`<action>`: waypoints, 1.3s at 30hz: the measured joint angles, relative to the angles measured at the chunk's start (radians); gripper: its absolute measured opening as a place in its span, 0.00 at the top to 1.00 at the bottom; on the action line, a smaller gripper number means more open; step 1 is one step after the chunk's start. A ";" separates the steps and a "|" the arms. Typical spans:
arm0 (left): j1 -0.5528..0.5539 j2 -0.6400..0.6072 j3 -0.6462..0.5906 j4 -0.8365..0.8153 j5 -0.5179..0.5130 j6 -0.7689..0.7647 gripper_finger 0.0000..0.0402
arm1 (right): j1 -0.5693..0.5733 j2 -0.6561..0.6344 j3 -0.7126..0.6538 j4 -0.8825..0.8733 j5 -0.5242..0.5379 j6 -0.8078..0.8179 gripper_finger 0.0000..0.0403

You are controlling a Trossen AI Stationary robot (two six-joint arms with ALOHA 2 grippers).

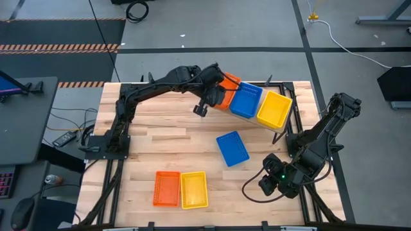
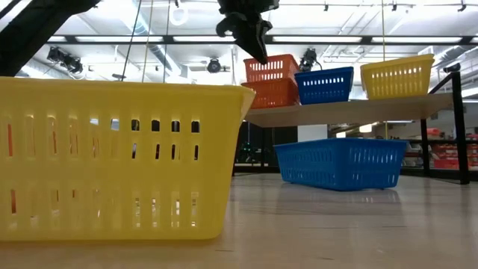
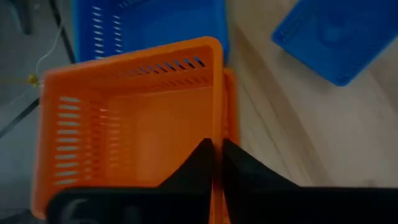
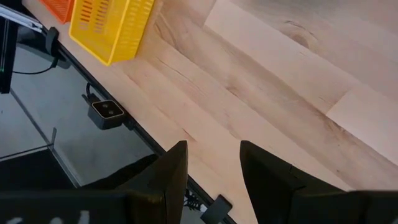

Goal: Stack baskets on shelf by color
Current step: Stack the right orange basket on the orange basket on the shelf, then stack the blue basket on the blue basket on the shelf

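left jaws (image 3: 214,163) pinching orange basket (image 3: 130,118) wall

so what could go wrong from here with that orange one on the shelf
1. The left end effector is shut on the wall of the upper orange basket, which sits tilted on the lower orange basket; letting go now may leave it crooked rather than nested.
2. That stack sits at the end of the shelf, so a sideways nudge could push it off.

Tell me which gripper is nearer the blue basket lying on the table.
Right. The right gripper hangs still near the table's front right corner, just beyond the blue basket. The left gripper is up at the shelf, shut on the top orange basket.
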 joint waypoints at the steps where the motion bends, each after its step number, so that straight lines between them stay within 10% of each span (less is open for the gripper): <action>1: 0.000 0.000 0.000 -0.004 0.003 0.000 0.96 | 0.000 0.000 0.000 0.000 0.000 0.000 0.62; 39: 0.011 0.000 0.000 0.011 -0.037 -0.031 0.78 | 0.000 0.000 0.000 0.016 0.000 0.008 0.62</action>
